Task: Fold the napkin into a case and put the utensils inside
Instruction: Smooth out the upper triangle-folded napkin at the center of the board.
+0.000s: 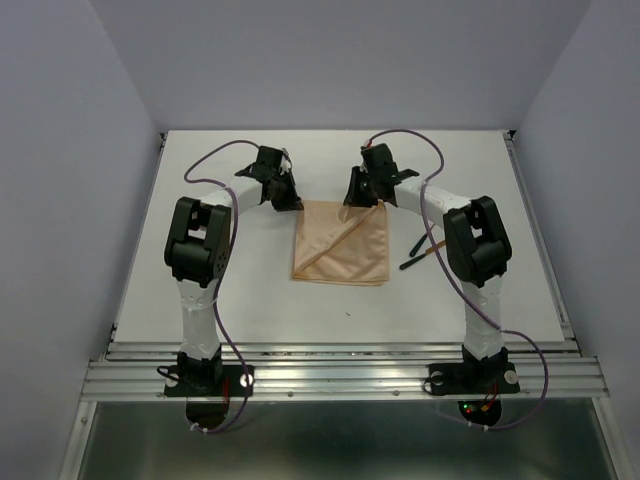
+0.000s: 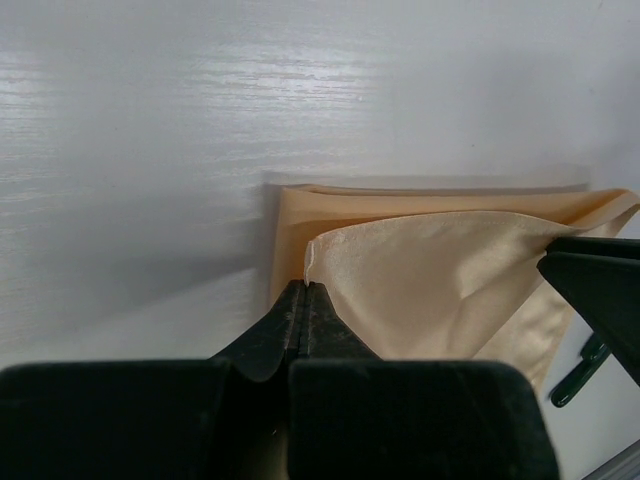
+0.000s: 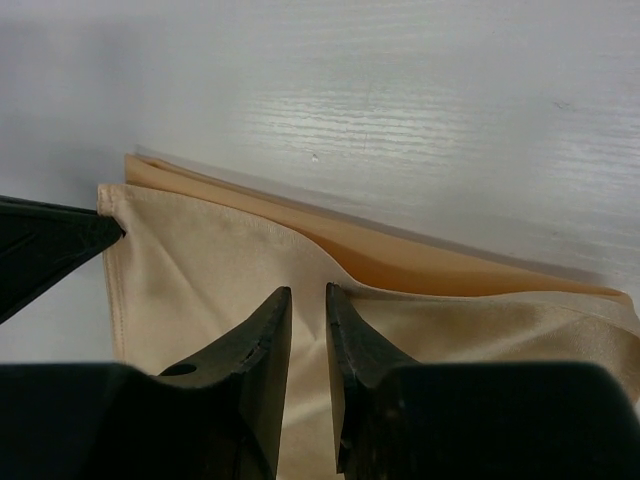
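Shows the napkin point(image 1: 340, 245) lying folded in a rough square on the table point(image 1: 280, 315), in layers, with a diagonal crease across the top. Finds the left gripper point(image 1: 290, 200) at the napkin's far left corner, clamped tight on the tip of the top layer and holding it raised off the layers beneath. Puts the right gripper point(image 1: 354, 198) at the napkin's far edge, near its middle, with fingers point(image 3: 268, 325) a narrow slit apart over the top layer's edge; cannot tell whether any cloth sits in that slit. Places the utensils point(image 1: 415, 260) just right of the napkin, apart from it, mostly hidden behind the right arm: only dark handles and a bit of gold, no heads to make out. Catches just one dark handle end past the napkin's corner in the left wrist view, partly hidden behind the right gripper.
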Tool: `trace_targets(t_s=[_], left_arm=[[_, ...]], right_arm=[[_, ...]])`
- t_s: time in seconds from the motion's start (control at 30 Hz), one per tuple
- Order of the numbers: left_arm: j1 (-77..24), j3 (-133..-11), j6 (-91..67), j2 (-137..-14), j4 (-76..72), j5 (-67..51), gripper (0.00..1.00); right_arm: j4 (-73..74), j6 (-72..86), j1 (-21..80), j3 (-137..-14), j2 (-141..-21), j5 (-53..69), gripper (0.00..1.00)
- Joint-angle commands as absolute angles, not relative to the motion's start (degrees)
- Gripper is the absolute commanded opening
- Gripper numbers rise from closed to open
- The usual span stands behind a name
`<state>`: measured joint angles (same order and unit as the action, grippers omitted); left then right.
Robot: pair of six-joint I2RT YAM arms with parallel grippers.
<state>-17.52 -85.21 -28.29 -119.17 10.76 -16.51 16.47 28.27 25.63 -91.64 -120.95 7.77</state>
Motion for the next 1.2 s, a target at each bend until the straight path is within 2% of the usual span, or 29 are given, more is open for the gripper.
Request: trace_targets(t_s=[0.0,0.33,0.47,0.5,0.7,0.97,1.17], left_arm=[[-17.3,-86.6,-28.5,-114.9,8.9,-17.5,0.0],[-17.3,-86.6,-28.0,-115.6,8.9,-18.2,0.01],[-17.3,-86.8,-27.9,-115.8,9.1,-18.2,0.18],[-17.3,-86.9,-27.8,-115.8,9.4,-18.0,0.25],[-17.3,-87.0,-27.2,-113.6,10.9,-15.6,0.41],[-17.4,-83.5,-27.2,-106.2,12.3,-11.9,0.42],[-19.5,-74.4,-27.7,-98.7,12.4,-12.6,0.39]], right_arm=[[16.3,27.9,26.0,-94.9,-122.6,5.2,0.26],[16.5,27.9,26.0,-97.2,-125.9,-3.2,0.26],[16.5,28.1,26.0,-97.2,-126.1,-4.3,0.26],[16.5,28.1,26.0,-97.3,-125.9,-4.8,0.26],[16.5,28.0,26.0,-97.0,-124.7,-6.1,0.26],[16.2,29.2,26.0,-96.2,-122.4,-4.0,0.26],[14.8,29.4,26.0,-92.6,-117.3,-4.2,0.27]])
